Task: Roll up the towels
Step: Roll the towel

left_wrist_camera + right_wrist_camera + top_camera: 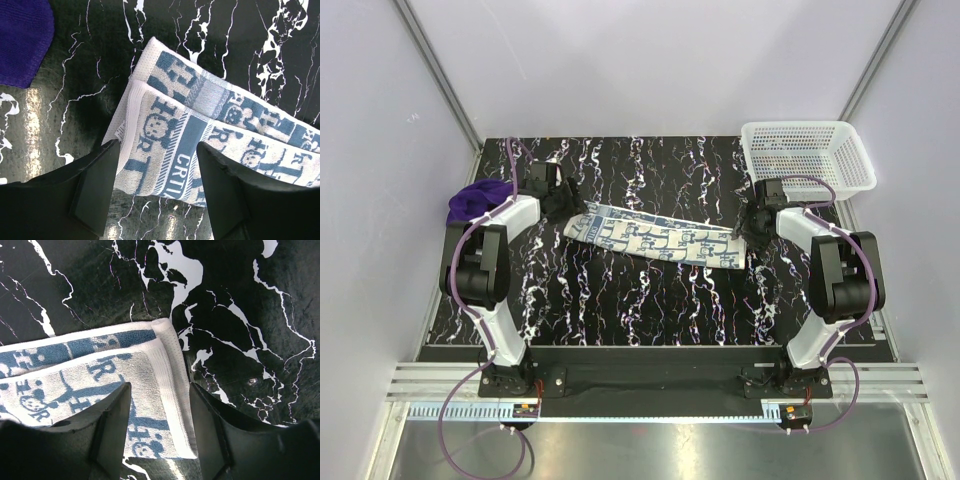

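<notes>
The white towel with a blue-grey print (655, 238) lies folded into a long strip across the middle of the black marbled table. My left gripper (570, 205) is open over the strip's left end; in the left wrist view its fingers (95, 190) straddle the towel's (200, 130) end corner. My right gripper (752, 230) is open over the right end; in the right wrist view (159, 390) the towel's (90, 375) white hem lies between the jaws. The purple towel (478, 200) lies bunched at the far left, also seen in the left wrist view (22, 40).
A white plastic mesh basket (808, 155) stands at the back right corner, just behind my right arm. White walls enclose the table on three sides. The purple towel sits close behind my left arm's elbow.
</notes>
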Robot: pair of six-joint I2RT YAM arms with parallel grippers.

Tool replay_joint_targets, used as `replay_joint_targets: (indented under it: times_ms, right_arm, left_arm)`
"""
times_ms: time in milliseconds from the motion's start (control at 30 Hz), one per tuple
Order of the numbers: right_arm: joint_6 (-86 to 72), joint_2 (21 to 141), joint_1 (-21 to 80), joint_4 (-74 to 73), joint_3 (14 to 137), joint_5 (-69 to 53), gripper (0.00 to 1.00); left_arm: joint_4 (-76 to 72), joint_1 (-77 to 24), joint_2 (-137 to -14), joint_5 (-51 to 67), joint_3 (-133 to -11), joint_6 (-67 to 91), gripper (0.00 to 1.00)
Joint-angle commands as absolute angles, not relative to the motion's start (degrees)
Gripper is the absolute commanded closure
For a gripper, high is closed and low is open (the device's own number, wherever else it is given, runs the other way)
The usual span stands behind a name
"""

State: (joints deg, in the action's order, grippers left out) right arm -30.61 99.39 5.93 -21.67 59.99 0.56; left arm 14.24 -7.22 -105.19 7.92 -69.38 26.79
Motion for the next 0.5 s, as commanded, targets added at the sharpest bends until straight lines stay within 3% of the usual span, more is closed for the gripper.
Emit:
replay_joint_targets:
  times_ms: [0,267,467]
  right_arm:
    - [-29.4,97.2,5.6,-20.6,60.2,2.5,0.43]
    - [-29.4,97.7,5.6,-20.2,60.0,1.8,0.43]
    - [-30.1,98.2,5.6,-18.4,59.6,0.1,0.51]
  left_arm:
    - [13.1,-6.9,-103.9,6.3,-70.6,25.6,0.32]
    - [11.4,-6.9,-104.4,8.5,-69.2,26.1,0.35]
    - [11.1,-6.9,-104.6,9.1,-69.3,26.3,0.37]
